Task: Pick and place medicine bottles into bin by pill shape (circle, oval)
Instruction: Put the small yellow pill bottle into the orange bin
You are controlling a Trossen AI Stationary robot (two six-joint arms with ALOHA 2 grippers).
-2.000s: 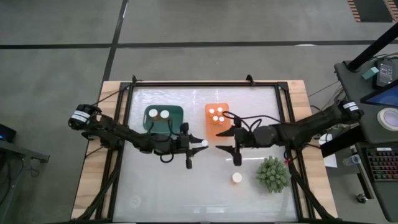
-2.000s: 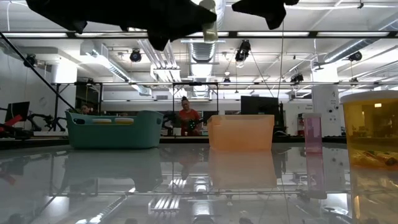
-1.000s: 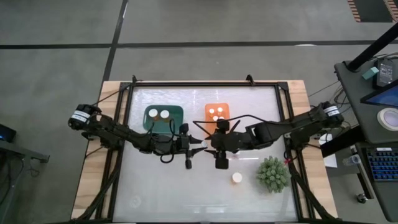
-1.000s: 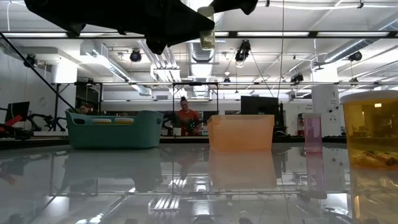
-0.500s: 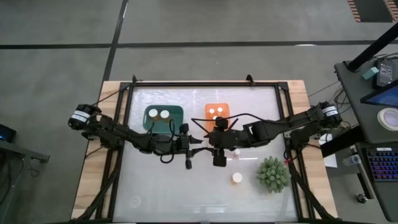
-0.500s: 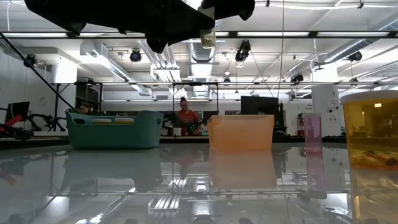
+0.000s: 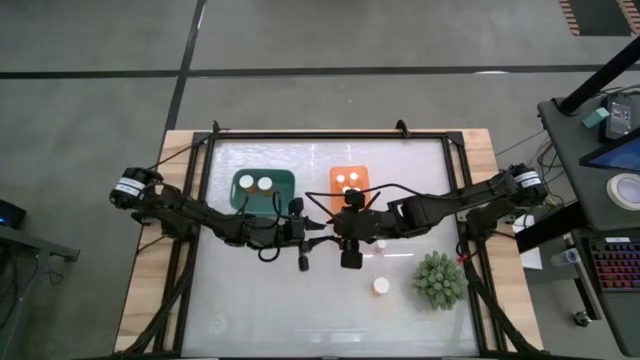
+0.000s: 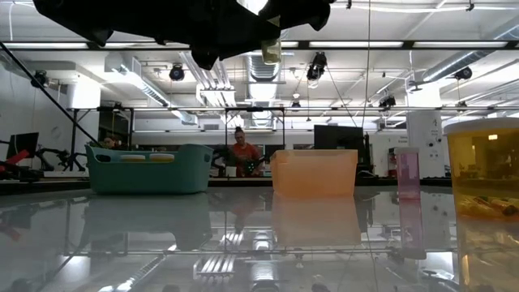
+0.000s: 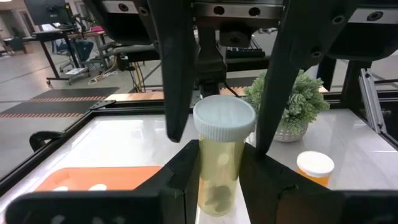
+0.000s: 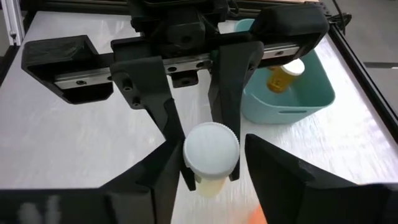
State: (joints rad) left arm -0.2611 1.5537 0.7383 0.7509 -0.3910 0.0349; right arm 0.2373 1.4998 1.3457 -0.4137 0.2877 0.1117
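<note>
Left hand point(image 9: 217, 186) pinches bottle point(image 9: 221, 155) | right hand point(image 10: 208, 168) spread around it | pills blurry

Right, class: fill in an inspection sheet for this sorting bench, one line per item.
Surface: glossy white table, wooden edges.
Job's things: held bottle above mid-table; loose bottle standing near the plant; teal bin with two bottles; orange bin with bottles.
Clutter: green plant.
Grippers: left pincer shut on the held bottle; right pincer open around it.
Cables: black leads along both arms.
Surroundings: person beyond the table.
</note>
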